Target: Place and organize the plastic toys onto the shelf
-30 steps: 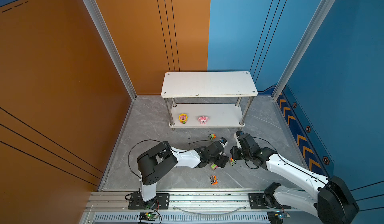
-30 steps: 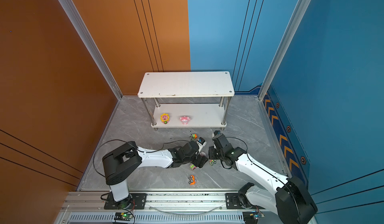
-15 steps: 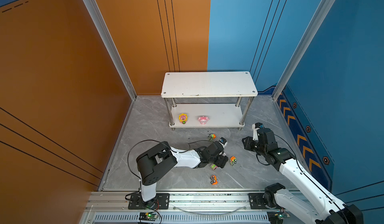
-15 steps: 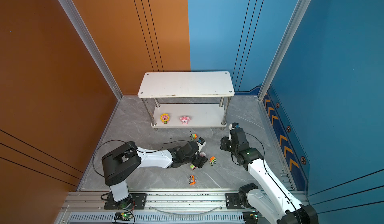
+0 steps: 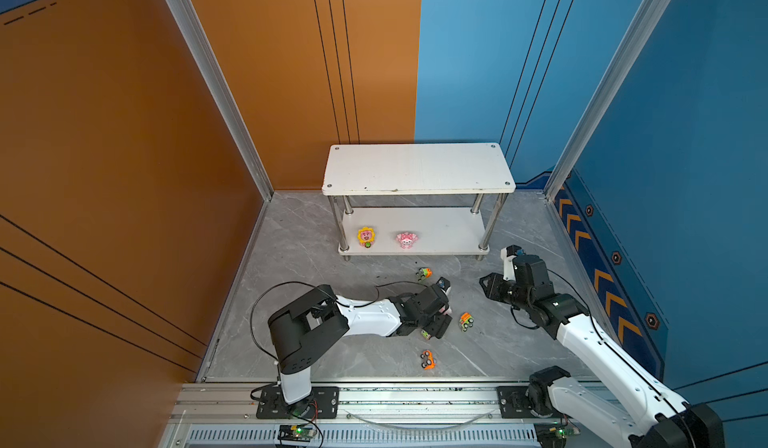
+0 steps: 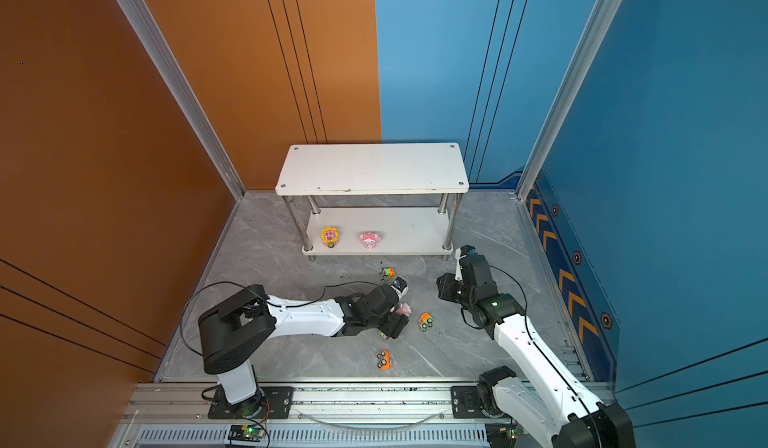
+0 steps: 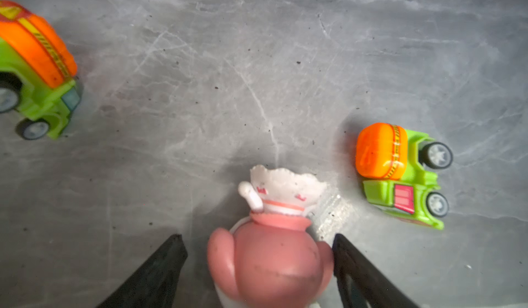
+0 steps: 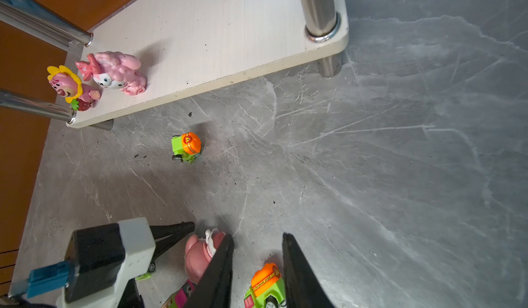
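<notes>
My left gripper (image 5: 444,313) lies low on the floor, open around a pink figurine (image 7: 271,258) that lies on its side between the fingers. My right gripper (image 5: 487,287) hangs open and empty to the right of it. A green and orange truck (image 5: 466,321) stands on the floor in line with its jaws in the right wrist view. A second truck (image 5: 424,274) and an orange car (image 5: 427,359) lie on the floor. A green and pink toy (image 5: 425,334) shows under the left fingers. A yellow flower figurine (image 5: 366,236) and a pink figurine (image 5: 406,240) stand on the shelf's (image 5: 440,233) lower board.
The shelf's top board (image 5: 417,167) is bare. Chrome posts (image 8: 318,6) stand at its corners. Orange and blue walls close in the grey floor, and a metal rail (image 5: 395,400) with both arm bases runs along the front.
My right gripper has pulled away to the right from the toys beside the left gripper, leaving the green and orange truck on the floor, and its jaws have widened. The left arm has barely moved.
</notes>
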You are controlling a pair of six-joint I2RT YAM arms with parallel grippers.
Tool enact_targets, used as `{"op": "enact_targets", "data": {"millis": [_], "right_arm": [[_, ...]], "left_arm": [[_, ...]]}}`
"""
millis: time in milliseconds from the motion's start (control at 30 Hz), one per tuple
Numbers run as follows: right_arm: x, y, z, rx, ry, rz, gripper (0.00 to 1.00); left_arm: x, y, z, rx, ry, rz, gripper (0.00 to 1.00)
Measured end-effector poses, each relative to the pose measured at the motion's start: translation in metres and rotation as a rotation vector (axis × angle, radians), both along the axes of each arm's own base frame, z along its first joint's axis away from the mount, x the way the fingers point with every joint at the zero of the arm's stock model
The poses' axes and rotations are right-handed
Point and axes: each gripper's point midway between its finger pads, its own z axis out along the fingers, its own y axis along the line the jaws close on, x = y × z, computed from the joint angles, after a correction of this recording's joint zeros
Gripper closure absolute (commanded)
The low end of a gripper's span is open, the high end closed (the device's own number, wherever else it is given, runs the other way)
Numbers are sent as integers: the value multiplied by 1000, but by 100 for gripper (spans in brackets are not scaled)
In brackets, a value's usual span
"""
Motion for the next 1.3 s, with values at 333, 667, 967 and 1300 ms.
{"op": "enact_targets", "data": {"millis": [333,667,967,1300], "right_arm": [[0,0,0,0,-1,0,66],[-7,16,0,-16,-11,72,66],[-31,82,10,6,-93,350,56],[-51,137,-7,138,-36,508,44]], "left_arm": [[2,2,-2,18,-6,11,56],[-15,13,2,12,79,-25,65],[-23,24,49,-131,167,-71,74],[-33,41,71,-167,200,-116,79]]}}
